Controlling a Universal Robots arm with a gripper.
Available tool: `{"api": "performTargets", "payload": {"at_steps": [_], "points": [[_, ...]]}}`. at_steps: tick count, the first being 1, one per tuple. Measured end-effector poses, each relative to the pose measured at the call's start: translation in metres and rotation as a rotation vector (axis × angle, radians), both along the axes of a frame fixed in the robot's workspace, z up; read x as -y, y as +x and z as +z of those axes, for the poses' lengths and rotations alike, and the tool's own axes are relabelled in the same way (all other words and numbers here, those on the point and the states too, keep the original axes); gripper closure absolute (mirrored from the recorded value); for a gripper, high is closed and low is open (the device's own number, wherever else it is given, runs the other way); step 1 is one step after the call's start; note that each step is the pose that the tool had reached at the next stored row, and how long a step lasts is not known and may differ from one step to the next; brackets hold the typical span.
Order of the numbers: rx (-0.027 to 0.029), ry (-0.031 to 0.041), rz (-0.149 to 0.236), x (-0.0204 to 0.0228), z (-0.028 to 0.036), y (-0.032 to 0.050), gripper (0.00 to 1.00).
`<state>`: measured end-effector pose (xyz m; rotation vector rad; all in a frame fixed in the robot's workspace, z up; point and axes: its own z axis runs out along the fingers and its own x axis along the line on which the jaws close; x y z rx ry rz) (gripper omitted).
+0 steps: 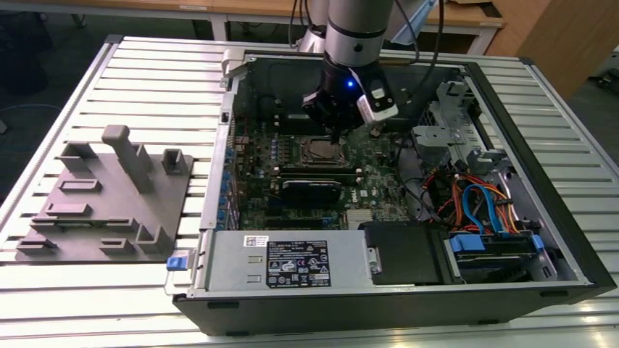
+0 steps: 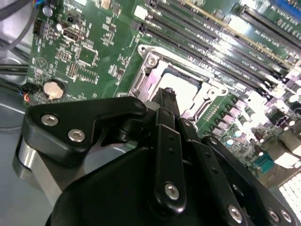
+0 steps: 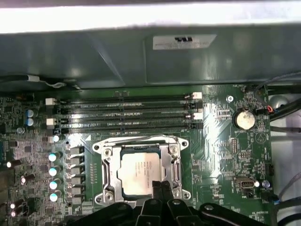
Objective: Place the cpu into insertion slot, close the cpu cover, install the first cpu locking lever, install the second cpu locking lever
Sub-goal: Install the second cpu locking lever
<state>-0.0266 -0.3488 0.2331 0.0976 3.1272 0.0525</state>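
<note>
With the cpu (image 3: 141, 172) seated in the insertion slot (image 3: 109, 175) and the cpu cover (image 3: 175, 165) down over it, the gripper (image 3: 163, 184), fingers pinched together and empty, is over the socket's right side, likely working a lever.

I count one cpu (image 3: 139, 172) under one cpu cover (image 3: 109, 170), and eight memory slots (image 3: 124, 113). One coin cell (image 3: 244, 119) too.
</note>
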Motion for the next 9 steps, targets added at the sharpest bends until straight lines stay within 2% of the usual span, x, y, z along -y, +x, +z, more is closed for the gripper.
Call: {"api": "performTargets", "payload": {"at_steps": [6, 9], "points": [[-0.0001, -0.0010, 0.000, 0.0009, 0.0000, -0.0001, 0.90], [-0.0001, -0.0049, 0.000, 0.0009, 0.0000, -0.0001, 0.90]]}}
